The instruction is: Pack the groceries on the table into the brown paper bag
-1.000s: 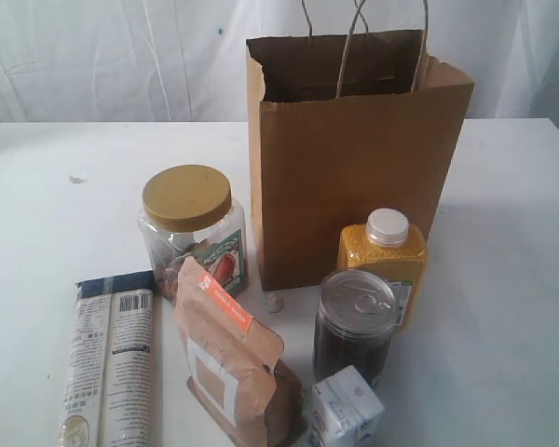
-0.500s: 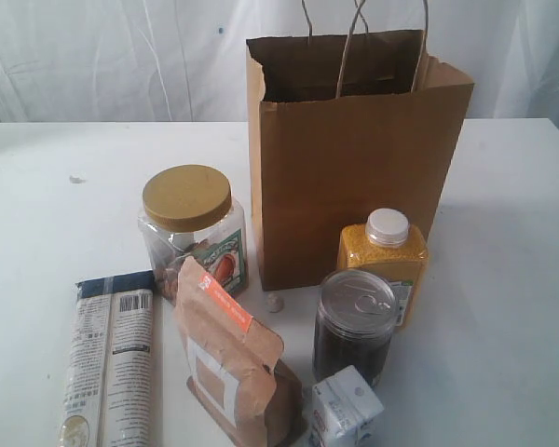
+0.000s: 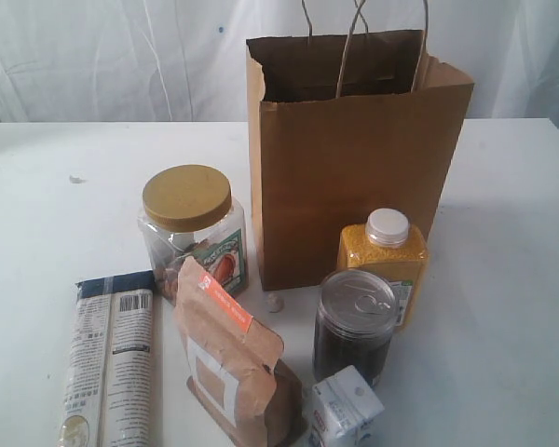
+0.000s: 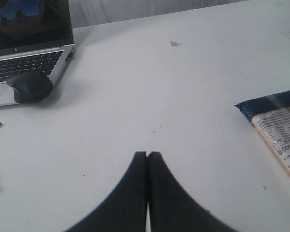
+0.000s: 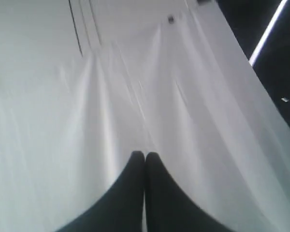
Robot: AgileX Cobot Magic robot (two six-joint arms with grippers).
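The brown paper bag point(image 3: 354, 158) stands open and upright at the back of the white table point(image 3: 56, 205). In front of it are the yellow-lidded clear jar point(image 3: 192, 228), the white-capped yellow bottle point(image 3: 384, 261), the dark tin point(image 3: 354, 321), the brown pouch point(image 3: 233, 358), the small white carton point(image 3: 343, 410) and the long printed packet point(image 3: 110, 358). Neither arm shows in the exterior view. My left gripper point(image 4: 148, 154) is shut and empty over bare tabletop, with the packet's end point(image 4: 275, 128) off to one side. My right gripper point(image 5: 145, 155) is shut and empty, facing white cloth.
A tiny white paper ball point(image 3: 274, 301) lies by the bag's front corner, another speck point(image 3: 74, 179) at the far left. The left wrist view shows a laptop point(image 4: 29, 53) and a black mouse point(image 4: 30, 86) at the table's edge. White curtain point(image 3: 121, 56) hangs behind.
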